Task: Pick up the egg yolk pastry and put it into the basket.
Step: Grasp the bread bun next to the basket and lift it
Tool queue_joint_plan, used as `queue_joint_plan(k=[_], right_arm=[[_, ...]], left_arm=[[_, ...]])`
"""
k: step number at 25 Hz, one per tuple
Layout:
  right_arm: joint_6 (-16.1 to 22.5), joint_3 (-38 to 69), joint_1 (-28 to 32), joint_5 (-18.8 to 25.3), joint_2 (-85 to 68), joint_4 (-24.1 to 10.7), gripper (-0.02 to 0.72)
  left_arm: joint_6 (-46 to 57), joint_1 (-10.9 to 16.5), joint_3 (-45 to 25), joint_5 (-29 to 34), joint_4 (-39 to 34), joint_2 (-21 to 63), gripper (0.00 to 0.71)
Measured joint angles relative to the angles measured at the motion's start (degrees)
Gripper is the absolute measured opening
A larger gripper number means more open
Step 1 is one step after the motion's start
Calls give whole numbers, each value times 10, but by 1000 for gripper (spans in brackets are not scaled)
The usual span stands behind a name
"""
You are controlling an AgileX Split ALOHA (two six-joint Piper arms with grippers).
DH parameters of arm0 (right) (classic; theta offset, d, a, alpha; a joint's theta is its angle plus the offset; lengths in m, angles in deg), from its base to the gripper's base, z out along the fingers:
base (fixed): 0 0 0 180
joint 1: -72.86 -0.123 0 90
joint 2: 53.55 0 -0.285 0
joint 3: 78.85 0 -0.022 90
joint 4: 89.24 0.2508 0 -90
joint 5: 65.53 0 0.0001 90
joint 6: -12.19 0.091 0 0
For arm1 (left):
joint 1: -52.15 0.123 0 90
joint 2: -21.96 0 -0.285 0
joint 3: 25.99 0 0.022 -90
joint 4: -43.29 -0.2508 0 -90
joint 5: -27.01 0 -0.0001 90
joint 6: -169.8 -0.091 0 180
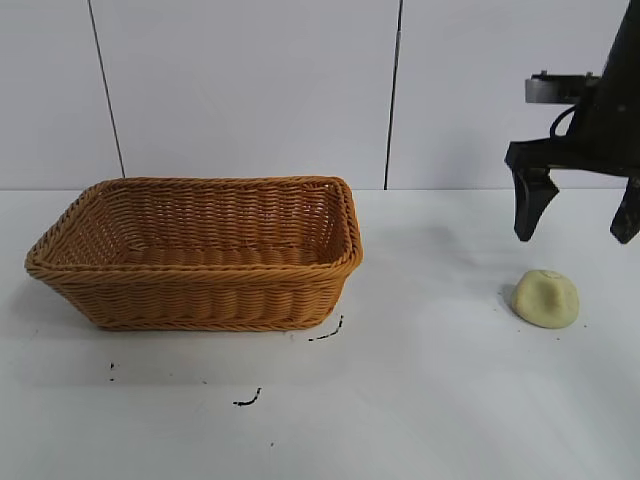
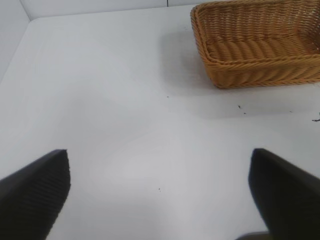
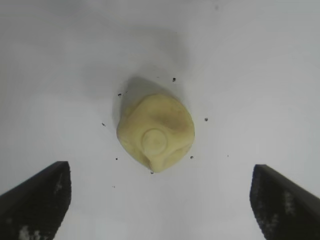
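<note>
The egg yolk pastry (image 1: 545,298) is a small pale yellow bun lying on the white table at the right. It also shows in the right wrist view (image 3: 155,132), with a round dimple on top. My right gripper (image 1: 576,238) hangs open and empty a little above and behind the pastry, fingers spread wide; in its own view (image 3: 160,200) the pastry lies just ahead of the fingertips. The orange-brown wicker basket (image 1: 200,295) stands at the left, empty. My left gripper (image 2: 159,192) is open over bare table, out of the exterior view, with the basket (image 2: 250,75) ahead of it.
Small dark marks (image 1: 326,333) lie on the table in front of the basket, and dark crumbs (image 3: 174,79) surround the pastry. A white panelled wall (image 1: 300,90) closes the back of the table.
</note>
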Motion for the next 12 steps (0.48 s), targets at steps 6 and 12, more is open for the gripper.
queue_joint_plan(k=[6,12], right_arm=[[-8,0,0,-35,45,19,696],[-8,0,0,-45,65,21,696]], left_arm=[[0,0,0,0,0,0,697],[0,0,0,0,0,0,697]])
